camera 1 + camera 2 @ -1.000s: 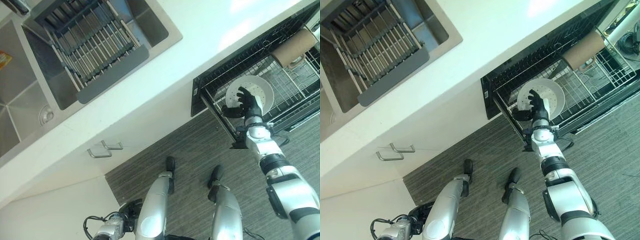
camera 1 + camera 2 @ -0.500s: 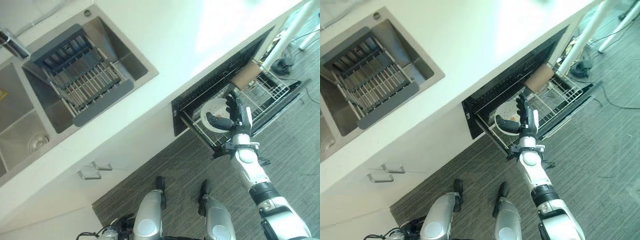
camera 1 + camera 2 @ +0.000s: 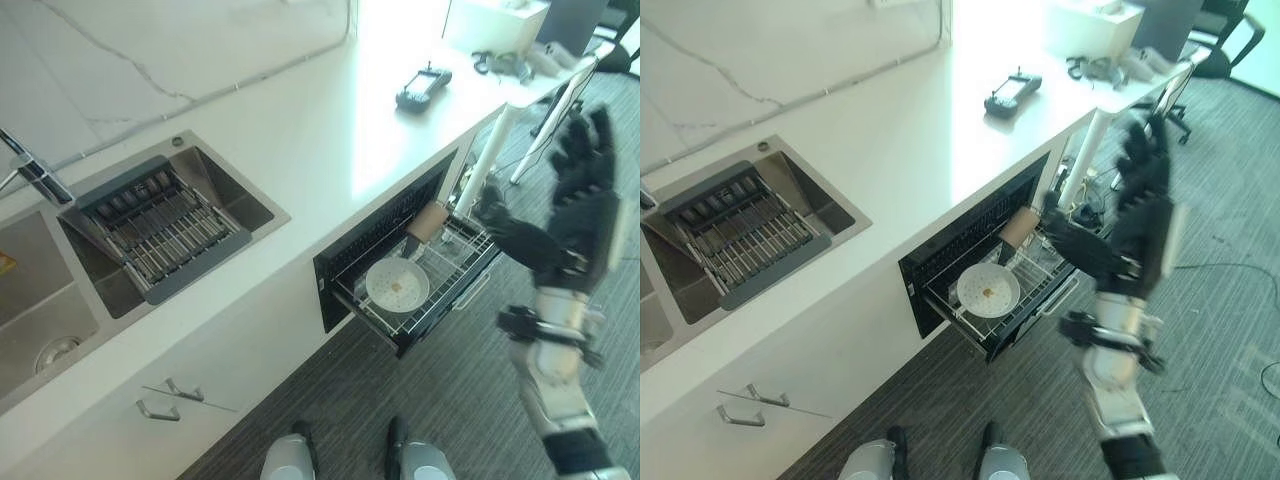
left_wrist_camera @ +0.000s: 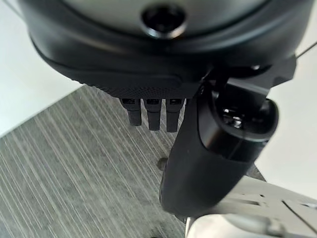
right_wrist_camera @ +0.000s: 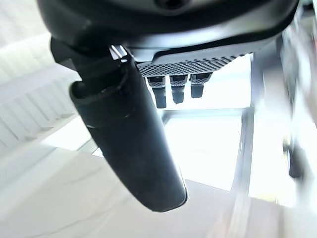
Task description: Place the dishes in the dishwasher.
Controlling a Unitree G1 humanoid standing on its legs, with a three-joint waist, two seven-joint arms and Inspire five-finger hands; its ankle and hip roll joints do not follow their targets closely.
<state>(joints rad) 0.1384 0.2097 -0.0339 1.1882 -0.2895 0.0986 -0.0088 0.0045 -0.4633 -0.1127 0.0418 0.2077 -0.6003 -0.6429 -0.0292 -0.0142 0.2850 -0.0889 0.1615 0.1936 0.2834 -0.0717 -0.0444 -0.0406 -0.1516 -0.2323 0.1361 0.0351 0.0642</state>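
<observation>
A white plate [image 3: 397,285] lies flat in the pulled-out wire rack [image 3: 436,316] of the dishwasher under the counter. A brown cylindrical cup [image 3: 430,221] lies at the back of the same rack. My right hand [image 3: 585,200] is raised well above and to the right of the rack, open, fingers spread and holding nothing; its wrist view shows the thumb [image 5: 133,144] with straight fingers beside it. My left hand [image 4: 218,148] hangs over the grey striped floor, its fingers relaxed and empty.
A steel sink [image 3: 60,300] with a grey drain rack [image 3: 160,225] is set in the white counter at the left. A dark handheld controller [image 3: 422,87] lies on the counter. Cabinet handles [image 3: 170,395] sit below the sink. A white table leg [image 3: 490,160] stands right of the dishwasher.
My right hand has let go of the plate and risen away to the right; the plate now rests in the rack. The head camera has tilted up, shifting the whole scene.
</observation>
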